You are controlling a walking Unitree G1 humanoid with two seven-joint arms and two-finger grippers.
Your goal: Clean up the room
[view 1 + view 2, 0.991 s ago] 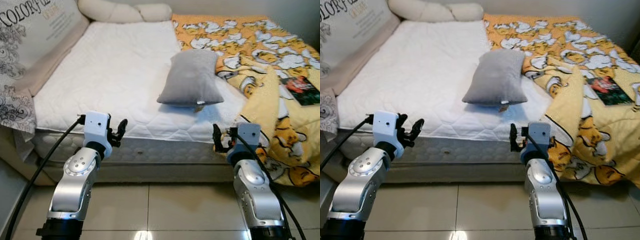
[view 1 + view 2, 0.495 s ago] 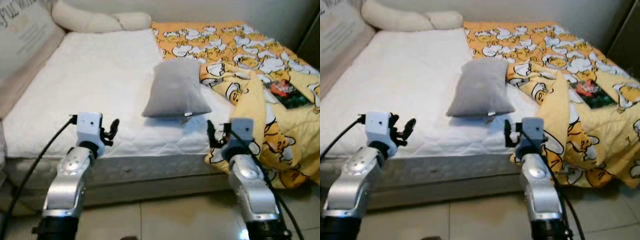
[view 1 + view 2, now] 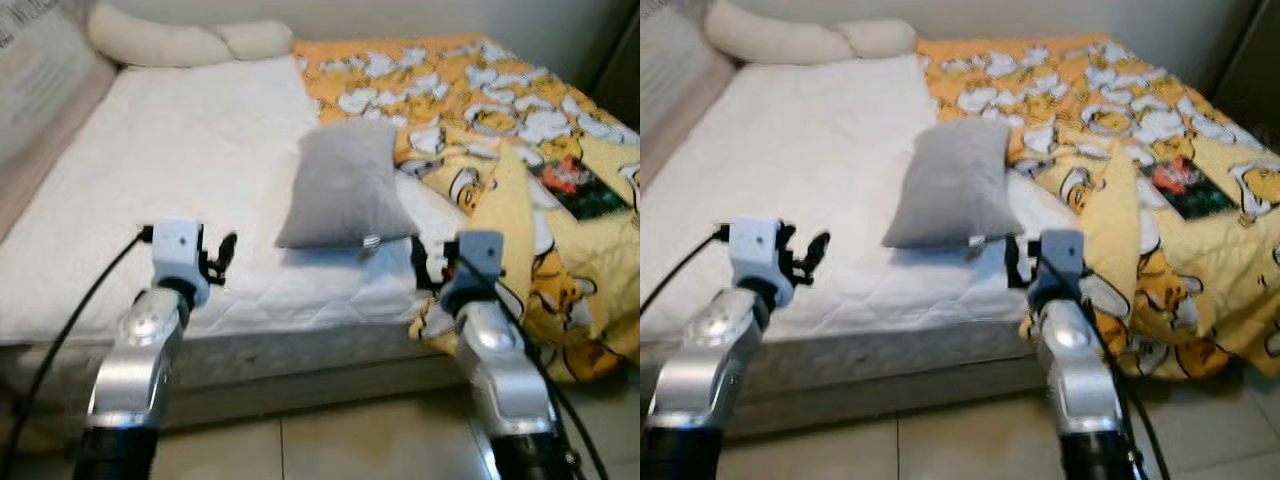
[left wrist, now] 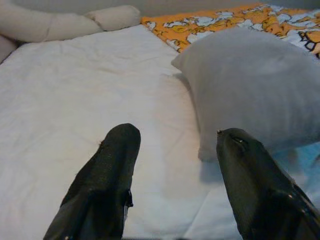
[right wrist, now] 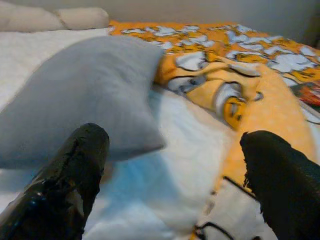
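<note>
A grey pillow (image 3: 345,185) lies in the middle of the white mattress (image 3: 150,170). A crumpled yellow-orange cartoon blanket (image 3: 520,110) covers the bed's right half and hangs over its front edge. On the blanket lies a dark book (image 3: 572,180). My left gripper (image 3: 222,262) is open over the mattress's front edge, left of the pillow, with nothing between its fingers (image 4: 115,165). Beside the pillow's front right corner, my right gripper (image 3: 425,265) is open too, the blanket's fold just to its right. The right wrist view has the pillow (image 5: 85,90) close ahead.
Two cream pillows (image 3: 170,42) lie at the head of the bed. A printed cushion (image 3: 30,60) lines the bed's left side. Tiled floor (image 3: 330,440) runs along the bed's front. Something dark (image 3: 1255,60) stands at the far right.
The whole view has shifted: the bed and pillow are nearer and lower in the picture. Both arms keep their raised pose, and both grippers now reach the mattress's front edge.
</note>
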